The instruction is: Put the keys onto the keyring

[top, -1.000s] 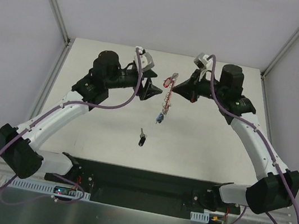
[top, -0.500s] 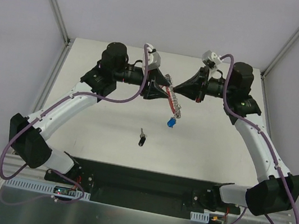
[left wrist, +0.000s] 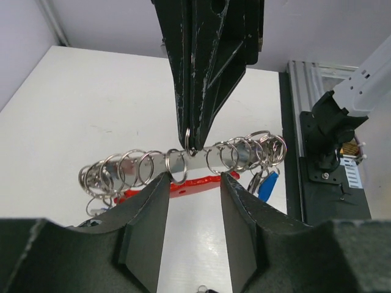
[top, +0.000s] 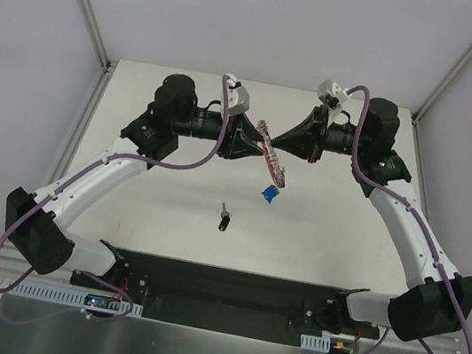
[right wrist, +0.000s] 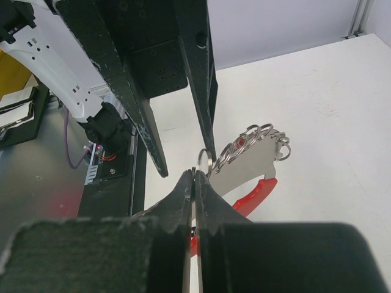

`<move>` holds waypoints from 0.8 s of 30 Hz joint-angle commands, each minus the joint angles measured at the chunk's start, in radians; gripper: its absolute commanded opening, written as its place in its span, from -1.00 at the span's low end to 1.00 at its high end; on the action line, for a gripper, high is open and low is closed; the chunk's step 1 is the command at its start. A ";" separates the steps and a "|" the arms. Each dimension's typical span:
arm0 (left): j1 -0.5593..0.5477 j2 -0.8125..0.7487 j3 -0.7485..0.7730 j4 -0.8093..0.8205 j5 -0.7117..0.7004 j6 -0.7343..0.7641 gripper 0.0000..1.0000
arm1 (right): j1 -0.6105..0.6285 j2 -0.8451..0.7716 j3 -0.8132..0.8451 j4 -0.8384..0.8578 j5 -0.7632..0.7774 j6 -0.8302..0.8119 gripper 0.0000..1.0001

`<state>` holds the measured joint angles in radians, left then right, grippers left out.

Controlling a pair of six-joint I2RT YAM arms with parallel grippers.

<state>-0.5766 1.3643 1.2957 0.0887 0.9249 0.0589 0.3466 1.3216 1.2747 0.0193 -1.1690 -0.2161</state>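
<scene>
Task status: partly done at best.

- Right gripper [right wrist: 194, 174]: pinched tight on 1 ring of the keyring [left wrist: 153, 168], holding the bunch up off the table [top: 325, 236] between the 2 arms.
- Left gripper [left wrist: 194, 183]: jaws apart, both fingertips on the same side of the bunch by its red tag [left wrist: 183, 188]. I see no clamp on it, and I cannot tell whether either pad touches.
- Blue key [top: 269, 193]: dangles at the lower end of the bunch, so I judge it is on.
- Black key [top: 225, 221]: lies flat on the table, well apart from the keyring and nearer the bases. Not on.
- Red key: I cannot pick it out.

Left to do: at least the black key. I read the 2-arm hold as preparation for threading.
</scene>
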 commanded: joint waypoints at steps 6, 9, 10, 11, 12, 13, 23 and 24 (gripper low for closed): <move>-0.006 -0.153 -0.079 0.036 -0.109 0.010 -0.24 | 0.014 -0.013 0.037 0.080 -0.044 0.011 -0.97; -0.022 -0.140 -0.081 0.036 -0.084 -0.013 -0.28 | 0.022 -0.010 0.037 0.080 -0.040 0.017 -0.97; -0.038 -0.139 -0.082 0.036 -0.084 -0.013 -0.29 | 0.023 -0.010 0.037 0.079 -0.038 0.017 -0.97; -0.048 -0.134 -0.088 0.036 -0.086 -0.005 -0.29 | 0.025 -0.009 0.037 0.079 -0.035 0.020 -0.97; -0.055 -0.136 -0.093 0.036 -0.090 0.002 -0.29 | 0.026 -0.007 0.038 0.079 -0.031 0.021 -0.97; -0.068 -0.134 -0.096 0.036 -0.113 0.012 -0.29 | 0.029 -0.007 0.037 0.079 -0.029 0.023 -0.97; -0.180 -0.171 -0.176 0.037 -0.258 0.225 -0.28 | 0.032 -0.015 0.028 0.079 -0.018 0.037 -0.97; -0.187 -0.168 -0.177 0.037 -0.279 0.231 -0.28 | 0.034 -0.015 0.028 0.079 -0.018 0.037 -0.97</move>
<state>-0.7422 1.2251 1.1351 0.0944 0.7143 0.1940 0.3729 1.3216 1.2747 0.0219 -1.1660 -0.1864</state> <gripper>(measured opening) 0.359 0.022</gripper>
